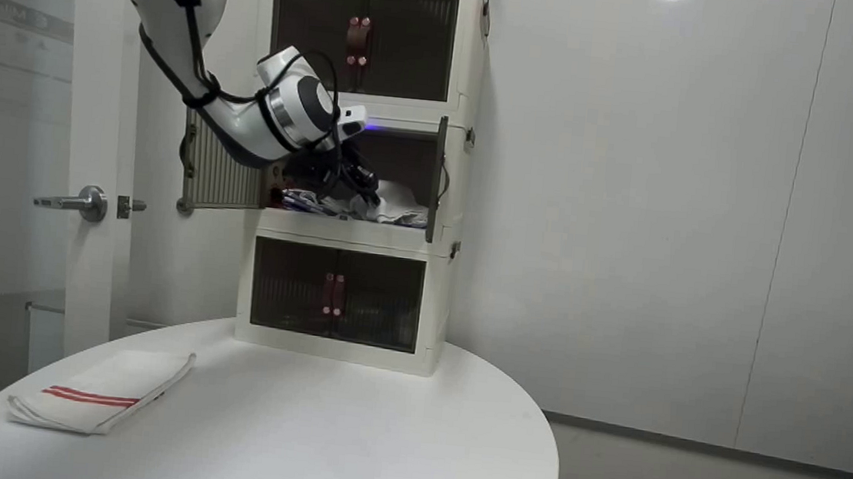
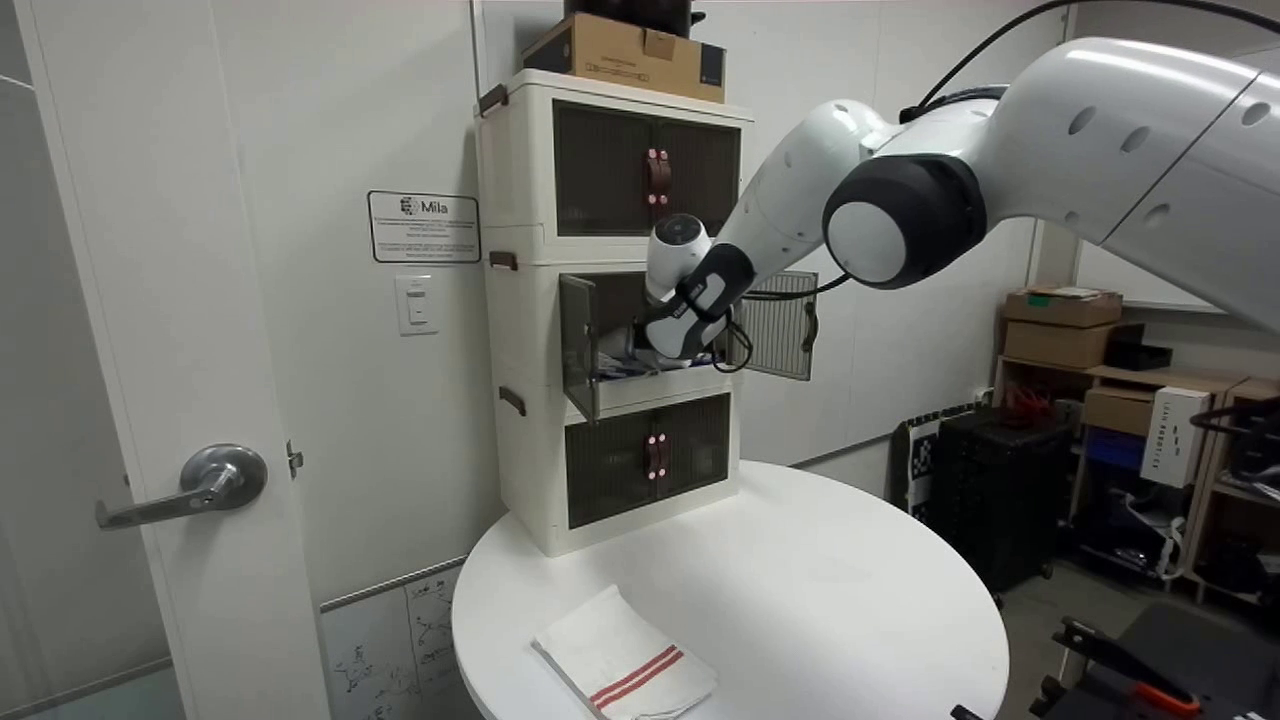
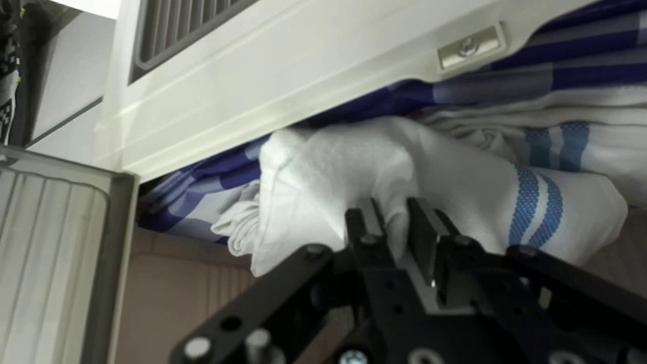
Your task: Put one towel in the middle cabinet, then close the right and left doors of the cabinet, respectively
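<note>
A white towel (image 3: pixel 354 156) with two blue bands lies bunched on other cloths inside the middle cabinet (image 1: pixel 342 230). Between the fingers of my gripper (image 3: pixel 390 206) stands a narrow fold of it, with a gap along the right-hand finger, so the jaws are slightly open. In an exterior view the towel (image 1: pixel 399 202) shows under the black gripper (image 1: pixel 373 188), which reaches into the compartment. Both doors are swung outward: the left door (image 1: pixel 224 168) and the right door (image 1: pixel 438 183), which is seen edge-on there. The right door (image 3: pixel 55 268) also appears in the wrist view.
Blue-checked and striped cloths (image 3: pixel 495 81) fill the compartment floor beneath the towel. Closed tiers stand above (image 1: pixel 412 45) and below (image 1: pixel 383 297). A folded cloth with red stripes (image 1: pixel 101 388) lies on the round table (image 1: pixel 348 433). The swung-out doors flank the arm.
</note>
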`<state>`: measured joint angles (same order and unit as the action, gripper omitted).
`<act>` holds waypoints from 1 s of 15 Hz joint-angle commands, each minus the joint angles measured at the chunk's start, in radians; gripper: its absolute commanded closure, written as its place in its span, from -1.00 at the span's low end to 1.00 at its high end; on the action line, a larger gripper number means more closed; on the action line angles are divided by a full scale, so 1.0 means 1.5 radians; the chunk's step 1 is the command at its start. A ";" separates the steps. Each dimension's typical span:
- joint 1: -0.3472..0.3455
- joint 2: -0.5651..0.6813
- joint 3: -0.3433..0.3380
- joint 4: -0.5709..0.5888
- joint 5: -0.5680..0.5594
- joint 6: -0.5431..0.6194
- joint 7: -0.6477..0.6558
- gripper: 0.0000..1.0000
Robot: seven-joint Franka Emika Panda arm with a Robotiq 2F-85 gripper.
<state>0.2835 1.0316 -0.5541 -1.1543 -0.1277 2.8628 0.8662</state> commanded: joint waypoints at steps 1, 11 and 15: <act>0.008 0.013 -0.028 0.025 -0.010 -0.021 0.032 -0.09; -0.028 -0.155 0.075 -0.039 -0.016 -0.224 -0.072 -1.00; -0.063 -0.216 0.144 -0.046 -0.012 -0.359 -0.125 -1.00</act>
<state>0.2268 0.8038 -0.4191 -1.1744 -0.1299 2.4346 0.7396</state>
